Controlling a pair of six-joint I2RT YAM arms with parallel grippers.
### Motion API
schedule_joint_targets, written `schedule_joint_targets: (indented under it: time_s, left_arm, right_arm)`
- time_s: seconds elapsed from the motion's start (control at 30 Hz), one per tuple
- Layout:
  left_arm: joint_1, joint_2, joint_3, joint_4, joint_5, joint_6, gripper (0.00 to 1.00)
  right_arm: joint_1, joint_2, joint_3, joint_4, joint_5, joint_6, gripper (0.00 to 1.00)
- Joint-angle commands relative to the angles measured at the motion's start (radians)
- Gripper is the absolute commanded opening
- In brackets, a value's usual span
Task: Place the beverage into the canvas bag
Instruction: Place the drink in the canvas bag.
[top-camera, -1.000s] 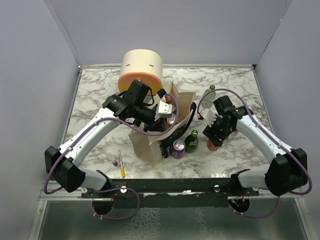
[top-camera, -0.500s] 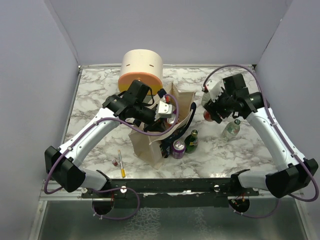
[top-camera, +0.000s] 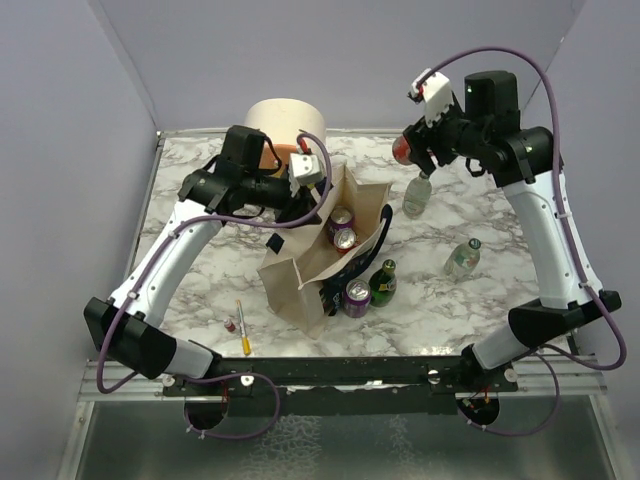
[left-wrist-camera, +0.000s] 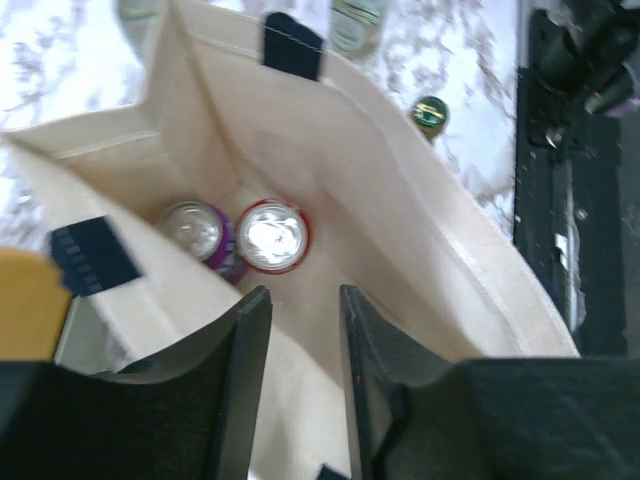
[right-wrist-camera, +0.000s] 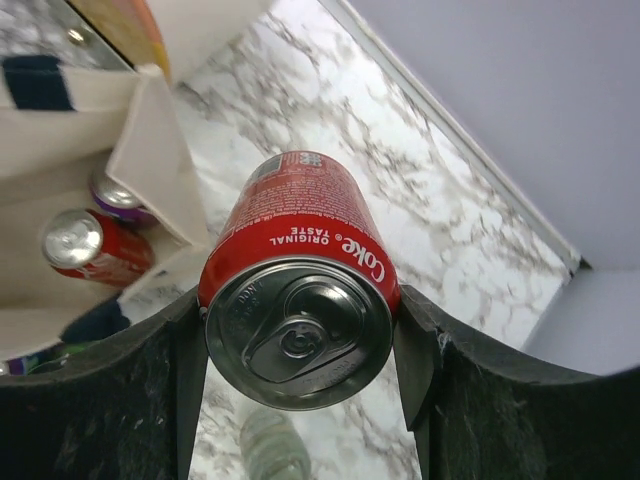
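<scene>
Two arms: reaching out over the marble bench (top-camera: 450, 310), left one low, right one raised high.
Pen (top-camera: 243, 330): lying near the front edge, left of the bag, with a small red item just beside it.
Left pincer (left-wrist-camera: 303, 300): hanging above the bag's mouth, fingers (left-wrist-camera: 250, 380) standing apart with nothing between them.
Box (top-camera: 285, 118): sitting at the back of the bench, behind the left pincer; cream top, orange band.
Bag (top-camera: 300, 275): standing open mid-bench, its mouth gaping upward and navy straps showing at the rim.
Inside the bag: purple can (left-wrist-camera: 195, 228) and red can (left-wrist-camera: 270, 235) sitting upright side by side, touching.
In front of the bag: another purple can (top-camera: 357, 298) and a green bottle (top-camera: 383, 283) standing just beside it.
Right pincer (right-wrist-camera: 300, 325): clamping the Coke can from both sides.
Coke can (right-wrist-camera: 300, 250): being held in the air, right of the bag and apart from it, not inside.
Clear bottles: one (top-camera: 415, 195) showing just below the right pincer in the top view, the other (top-camera: 462, 258) standing nearer the front.
</scene>
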Motion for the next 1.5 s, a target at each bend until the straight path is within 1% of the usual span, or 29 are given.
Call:
schedule_joint_targets:
  time_s: [0.0,0.1,0.2,0.23,0.33,0.53,0.63,0.77,0.93,1.1,1.3,1.47]
  left_arm:
    - [0.075,0.0,0.053,0.073,-0.002,-0.1,0.39]
    - [0.13,-0.017,0.023,0.109,-0.044,-0.172,0.45]
    - [0.175,-0.036,-0.031,0.139,-0.053,-0.241,0.54]
    - [0.179,-0.039,-0.051,0.14,-0.057,-0.255,0.56]
    - [0.192,-0.05,-0.113,0.15,-0.072,-0.306,0.57]
    - [0.198,-0.054,-0.191,0.182,-0.12,-0.401,0.56]
    - [0.202,-0.065,-0.224,0.208,-0.148,-0.444,0.5]
    - [0.216,-0.097,-0.276,0.257,-0.138,-0.511,0.35]
    - [0.221,-0.098,-0.291,0.266,-0.131,-0.508,0.15]
    - [0.223,-0.104,-0.29,0.272,-0.131,-0.514,0.0]
    - [0.237,-0.111,-0.278,0.271,-0.19,-0.536,0.0]
    - [0.237,-0.12,-0.293,0.271,-0.177,-0.511,0.0]
  right_arm:
    - [0.095,0.019,0.132,0.03,-0.142,0.025,0.02]
    - [0.152,0.038,0.154,0.035,-0.198,0.024,0.02]
    - [0.22,0.067,0.165,0.013,-0.25,0.012,0.02]
    - [0.245,0.077,0.163,0.006,-0.261,0.005,0.02]
    - [0.304,0.103,0.15,-0.015,-0.285,-0.011,0.02]
    - [0.351,0.169,0.148,-0.041,-0.318,-0.035,0.02]
    - [0.365,0.191,0.134,-0.045,-0.32,-0.05,0.02]
    - [0.373,0.224,0.127,-0.061,-0.317,-0.078,0.02]
    - [0.376,0.27,0.131,-0.102,-0.285,-0.109,0.02]
    - [0.379,0.276,0.095,-0.125,-0.28,-0.144,0.02]
    - [0.387,0.271,0.02,-0.122,-0.269,-0.182,0.02]
    - [0.4,0.293,0.0,-0.096,-0.263,-0.181,0.02]
